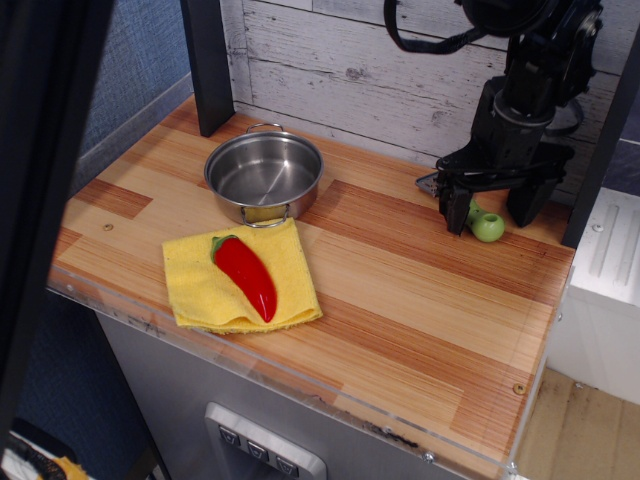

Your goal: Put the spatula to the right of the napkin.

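A steel pot (264,176) sits in the upper middle-left of the frame on the wooden tabletop (400,300). It stands upright with a small loop handle on its far rim and another on its near rim. Its bowl holds nothing; only the shiny bottom and reflections show inside.

Just below the pot, touching or nearly touching its near handle, lies the napkin (205,285), a rumpled yellow square. A red chili pepper (248,275) with a green stem lies diagonally on the cloth, stem toward the pot and tip toward the lower right.

At the upper right of the frame the black gripper (493,208) is low over the table near the back wall. Its two fingers (456,205) are spread apart and reach down on either side of the spatula (486,225), without closing on it. Only parts of the spatula show: the rounded lime-green end of the handle pokes out between the fingers, and a corner of the grey slotted head shows at the left of the gripper, by the wall. The spatula lies on the wood, well apart from the napkin, far to the napkin's upper right. Whether the fingers touch the handle cannot be told.

A dark blurred bar (40,180) crosses the left edge of the frame, in front of the scene.
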Tool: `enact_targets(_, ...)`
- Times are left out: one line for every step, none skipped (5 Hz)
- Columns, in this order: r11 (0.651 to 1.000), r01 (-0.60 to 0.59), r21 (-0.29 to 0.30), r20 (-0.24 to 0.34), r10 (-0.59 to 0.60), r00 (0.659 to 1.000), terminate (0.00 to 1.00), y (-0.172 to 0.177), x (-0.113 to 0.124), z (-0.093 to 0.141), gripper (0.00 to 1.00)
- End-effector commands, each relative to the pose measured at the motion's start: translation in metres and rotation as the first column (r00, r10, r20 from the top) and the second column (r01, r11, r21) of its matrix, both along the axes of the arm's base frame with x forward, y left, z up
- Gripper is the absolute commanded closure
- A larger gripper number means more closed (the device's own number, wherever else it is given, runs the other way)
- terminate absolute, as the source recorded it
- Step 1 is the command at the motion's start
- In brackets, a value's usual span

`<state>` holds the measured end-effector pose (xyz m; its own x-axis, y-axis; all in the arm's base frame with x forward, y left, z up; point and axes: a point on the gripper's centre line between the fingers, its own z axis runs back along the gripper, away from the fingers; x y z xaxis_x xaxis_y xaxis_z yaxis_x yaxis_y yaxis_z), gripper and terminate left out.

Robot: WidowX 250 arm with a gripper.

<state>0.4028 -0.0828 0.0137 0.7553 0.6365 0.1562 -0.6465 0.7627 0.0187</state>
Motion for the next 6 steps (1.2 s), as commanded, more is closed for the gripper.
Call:
enact_targets(0.998, 0.017, 0.064, 0.066, -0.021, 0.998, 0.00, 0.002, 0.011, 0.023, 1.00)
enact_targets(0.998, 0.031, 0.054, 0.061, -0.034, 0.998, 0.00, 0.002, 0.006, 0.022, 1.00)
enact_targets(0.998, 0.041, 0.037, 0.064, -0.043, 0.997, 0.00, 0.003, 0.007, 0.030, 1.00)
enact_targets(0.998, 0.058, -0.003, 0.065, -0.058, 0.996, 0.00, 0.007, 0.010, 0.040, 1.00)
enact_targets(0.991, 0.092, -0.096, 0.078, -0.084, 0.993, 0.00, 0.020, 0.012, 0.064, 1.00)
enact_targets(0.984, 0.119, -0.130, 0.111, -0.105, 0.988, 0.00, 0.026, 0.011, 0.093, 1.00)
